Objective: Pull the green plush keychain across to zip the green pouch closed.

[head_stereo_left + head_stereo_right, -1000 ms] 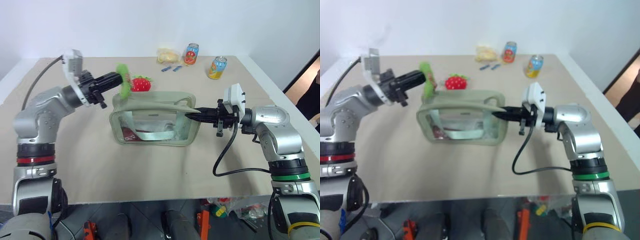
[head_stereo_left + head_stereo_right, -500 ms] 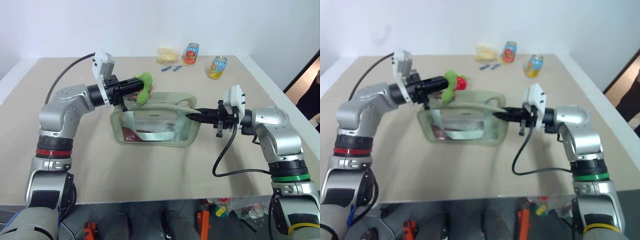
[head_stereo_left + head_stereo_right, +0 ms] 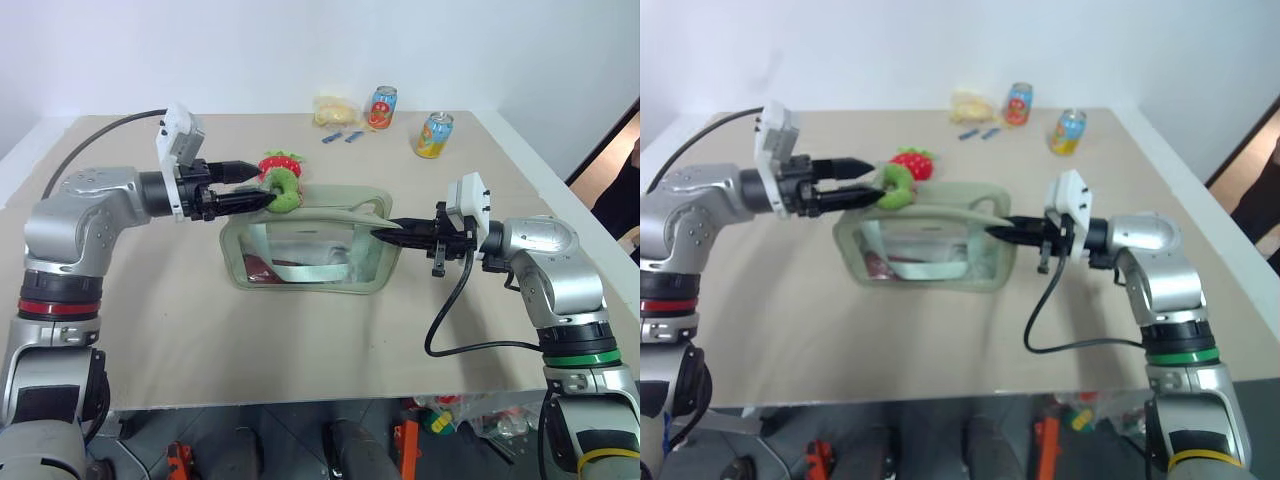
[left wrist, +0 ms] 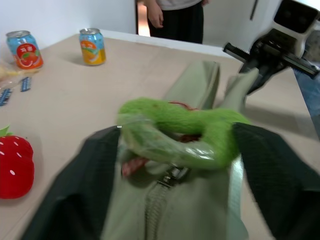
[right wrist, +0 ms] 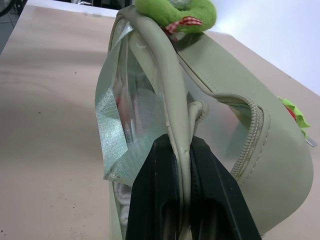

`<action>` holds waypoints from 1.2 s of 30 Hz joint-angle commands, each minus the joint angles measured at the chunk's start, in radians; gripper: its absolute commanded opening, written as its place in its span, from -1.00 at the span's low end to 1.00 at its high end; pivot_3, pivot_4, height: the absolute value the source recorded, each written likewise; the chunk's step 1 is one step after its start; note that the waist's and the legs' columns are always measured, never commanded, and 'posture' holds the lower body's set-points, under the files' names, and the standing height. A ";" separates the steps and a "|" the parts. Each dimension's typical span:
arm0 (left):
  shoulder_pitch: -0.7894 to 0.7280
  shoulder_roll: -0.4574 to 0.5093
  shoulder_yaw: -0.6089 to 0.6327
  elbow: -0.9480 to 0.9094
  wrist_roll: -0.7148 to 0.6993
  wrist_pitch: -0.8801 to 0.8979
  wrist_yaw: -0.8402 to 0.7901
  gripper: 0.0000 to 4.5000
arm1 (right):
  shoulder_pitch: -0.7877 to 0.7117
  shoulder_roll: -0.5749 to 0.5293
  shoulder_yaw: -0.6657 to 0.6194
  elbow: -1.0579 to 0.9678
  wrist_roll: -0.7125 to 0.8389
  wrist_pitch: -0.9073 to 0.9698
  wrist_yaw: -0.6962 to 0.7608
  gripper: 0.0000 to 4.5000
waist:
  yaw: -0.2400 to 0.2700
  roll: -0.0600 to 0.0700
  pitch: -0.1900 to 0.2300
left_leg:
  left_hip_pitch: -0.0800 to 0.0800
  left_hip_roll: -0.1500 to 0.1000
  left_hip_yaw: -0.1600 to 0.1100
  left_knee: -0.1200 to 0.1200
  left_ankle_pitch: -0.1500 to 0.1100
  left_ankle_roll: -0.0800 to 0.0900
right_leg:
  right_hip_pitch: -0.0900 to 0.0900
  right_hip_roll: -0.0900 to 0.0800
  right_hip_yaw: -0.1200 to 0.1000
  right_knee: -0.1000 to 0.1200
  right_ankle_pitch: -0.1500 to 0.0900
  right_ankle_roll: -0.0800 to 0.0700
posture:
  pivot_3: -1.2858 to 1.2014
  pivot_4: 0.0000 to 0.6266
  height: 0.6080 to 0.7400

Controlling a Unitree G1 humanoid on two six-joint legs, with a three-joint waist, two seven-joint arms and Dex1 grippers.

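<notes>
Where left gripper (image 3: 262, 191) gapes: green plush keychain (image 3: 284, 188).

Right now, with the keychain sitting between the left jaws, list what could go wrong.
1. The left gripper stands open around the green plush keychain, so any pull could slip off the fuzzy charm.
2. The right gripper pinches only the thin end edge of the green pouch; a hard tug might drag the pouch free.
3. The strawberry plush lies just behind the keychain and could get nudged or grabbed instead.
</notes>
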 commanded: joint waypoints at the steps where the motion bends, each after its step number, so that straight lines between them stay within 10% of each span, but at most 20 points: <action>1: 0.039 0.088 0.035 -0.060 0.002 0.004 -0.039 0.97 | -0.022 0.001 0.002 -0.016 0.000 -0.015 0.007 -1.00 | -0.003 0.000 0.000 | 0.000 0.000 0.000 0.000 0.000 0.000 | 0.000 0.000 0.000 0.000 0.000 0.000 | 0.03 -0.52 1.00; 13: 0.397 0.050 0.240 -0.296 -0.067 -0.020 0.151 0.97 | -0.014 0.011 0.000 -0.010 -0.005 -0.029 -0.004 -1.00 | 0.001 0.000 0.000 | 0.001 0.001 0.001 0.000 0.000 0.000 | 0.000 0.000 0.000 0.001 -0.003 -0.005 | 0.03 -0.52 1.00; 23: 0.434 -0.053 0.220 -0.306 -0.033 -0.107 0.285 -0.48 | -0.030 0.009 0.002 0.003 0.003 -0.009 0.004 -1.00 | 0.001 0.000 0.000 | 0.002 0.001 0.001 0.001 0.000 0.000 | 0.000 0.000 0.000 0.001 -0.002 -0.005 | 0.03 -0.52 1.00; 27: 0.429 -0.068 0.183 -0.318 -0.028 -0.102 0.294 -1.00 | -0.036 0.007 -0.008 -0.025 0.043 0.080 -0.001 -0.34 | 0.002 0.000 0.000 | 0.002 0.001 0.001 0.001 0.000 0.000 | 0.001 0.000 0.000 0.001 -0.002 -0.005 | 0.03 -0.52 1.00; 36: 0.406 -0.079 0.160 -0.319 -0.054 -0.094 0.290 -1.00 | -0.087 -0.042 -0.019 -0.220 0.123 0.242 -0.006 0.98 | 0.004 0.000 0.000 | 0.001 0.000 0.001 0.001 0.000 0.000 | 0.000 0.000 0.000 0.001 -0.002 -0.004 | 0.03 -0.52 1.00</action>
